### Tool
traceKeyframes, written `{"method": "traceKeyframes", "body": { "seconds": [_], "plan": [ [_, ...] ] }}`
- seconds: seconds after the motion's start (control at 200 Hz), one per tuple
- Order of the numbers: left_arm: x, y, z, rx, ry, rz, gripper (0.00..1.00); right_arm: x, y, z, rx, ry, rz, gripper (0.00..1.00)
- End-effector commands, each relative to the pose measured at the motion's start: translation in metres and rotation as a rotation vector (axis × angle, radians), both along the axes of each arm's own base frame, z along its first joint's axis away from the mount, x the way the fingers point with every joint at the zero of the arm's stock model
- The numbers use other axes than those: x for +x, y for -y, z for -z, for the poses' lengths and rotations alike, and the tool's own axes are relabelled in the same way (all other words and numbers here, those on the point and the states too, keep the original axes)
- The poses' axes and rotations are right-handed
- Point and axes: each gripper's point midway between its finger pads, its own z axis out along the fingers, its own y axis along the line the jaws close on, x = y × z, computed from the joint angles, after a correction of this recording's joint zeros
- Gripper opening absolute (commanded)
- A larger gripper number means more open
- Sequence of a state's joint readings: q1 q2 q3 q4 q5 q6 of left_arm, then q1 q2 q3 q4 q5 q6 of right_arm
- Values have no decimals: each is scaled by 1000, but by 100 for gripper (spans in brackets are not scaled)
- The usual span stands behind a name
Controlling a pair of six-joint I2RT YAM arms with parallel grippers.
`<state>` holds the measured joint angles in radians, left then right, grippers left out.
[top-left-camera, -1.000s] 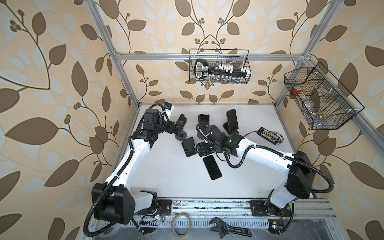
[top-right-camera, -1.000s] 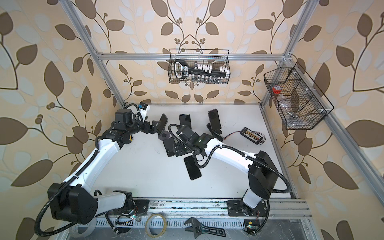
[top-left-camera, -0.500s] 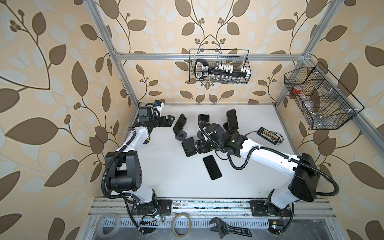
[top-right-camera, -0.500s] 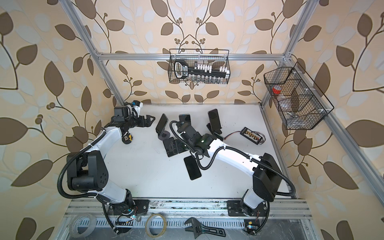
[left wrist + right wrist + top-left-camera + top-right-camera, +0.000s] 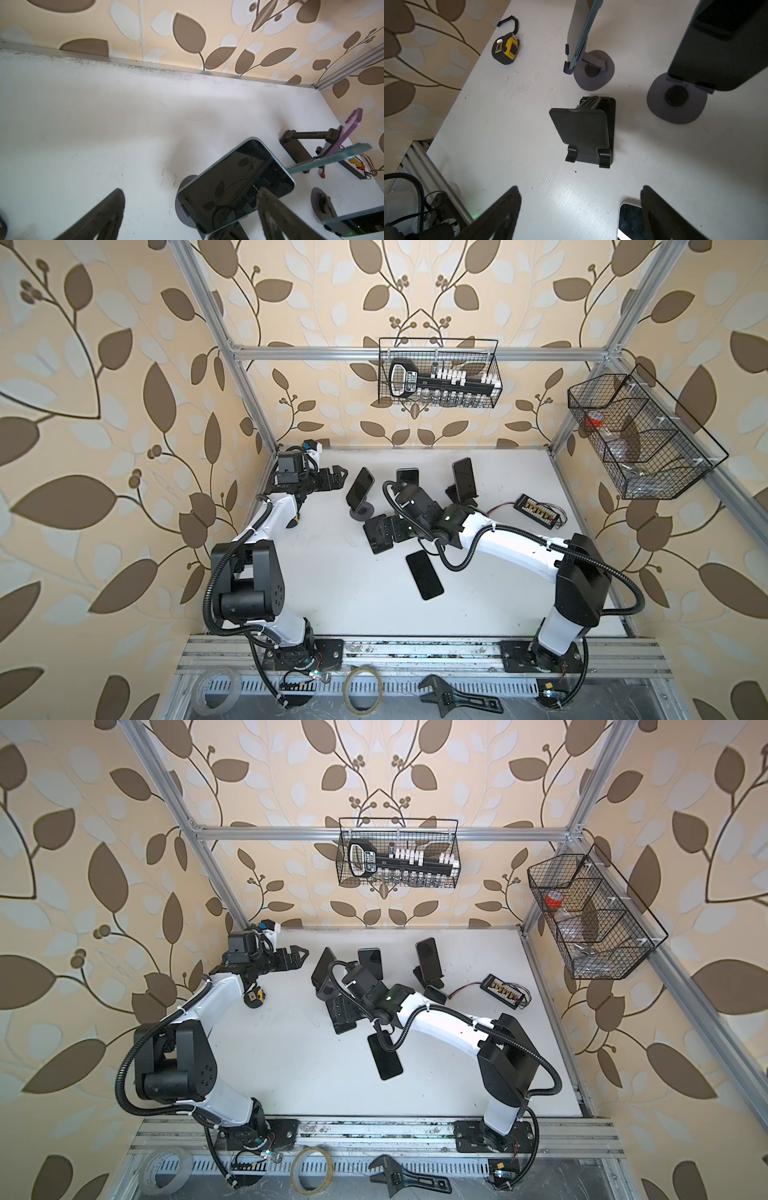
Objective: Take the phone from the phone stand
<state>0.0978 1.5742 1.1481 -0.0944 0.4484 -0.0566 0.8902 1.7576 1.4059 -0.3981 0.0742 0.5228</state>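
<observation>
White table point(image 5: 332, 580) inside leaf-papered walls. Left gripper point(image 5: 338, 477) spread wide and empty, just short of a propped phone point(image 5: 360, 490) on a round stand point(image 5: 362, 512). Right gripper point(image 5: 579, 188) spread too, gripping nothing. Empty black stand point(image 5: 586, 133) straight ahead of it, flat phone point(image 5: 630, 220) on the table beside one finger.

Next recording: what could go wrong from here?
The right gripper hangs open over the empty black stand, close beside the flat phone; moving off might nudge either. The left gripper, open, faces the leaning phone on its round-base stand; a sideways push rather than a lift might tip the stand.
</observation>
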Motion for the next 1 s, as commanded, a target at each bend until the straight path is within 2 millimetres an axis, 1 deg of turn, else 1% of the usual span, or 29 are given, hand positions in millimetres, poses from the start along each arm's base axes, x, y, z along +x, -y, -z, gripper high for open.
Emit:
{"method": "traceKeyframes", "body": {
  "seconds": [0.0, 0.125, 0.2, 0.295, 0.365, 0.39, 0.4, 0.42, 0.505, 0.555, 0.59, 0.7, 0.84, 0.995],
  "plan": [
    [7, 2, -23, -16, 51, 3, 99, 6, -10, -2, -8, 22, -2, 92],
    [3, 4, -26, -60, 13, -16, 99, 12, -16, 5, -30, 29, 1, 95],
    [-3, 4, -33, -76, -13, -46, 99, 16, -18, 7, -45, 40, 7, 96],
    [-13, 1, -40, -96, -41, -91, 99, 21, -22, 12, -69, 51, 15, 97],
    [-23, 0, -50, -114, -39, -119, 99, 25, -26, 16, -84, 58, 14, 98],
    [-25, 0, -48, -118, -49, -118, 99, 26, -28, 18, -89, 58, 13, 98],
    [-29, 1, -58, -121, -27, -116, 99, 27, -28, 19, -93, 59, 12, 99],
    [-33, 3, -64, -126, -15, -108, 99, 27, -30, 20, -96, 62, 11, 100],
    [-47, 8, -78, -143, 8, -87, 99, 30, -34, 27, -115, 61, 7, 100],
    [-55, 11, -82, -147, 18, -77, 99, 31, -37, 31, -124, 63, 5, 100],
    [-59, 12, -84, -148, 19, -75, 99, 32, -38, 34, -129, 61, 5, 100],
    [-67, 12, -77, -144, -10, -75, 99, 37, -42, 41, -147, 67, 8, 100],
    [-69, 15, -85, -148, -2, -58, 99, 43, -44, 47, -175, 74, 22, 100],
    [-71, 16, -84, -150, -11, -49, 99, 48, -45, 55, -203, 75, 30, 99]
  ]
}}
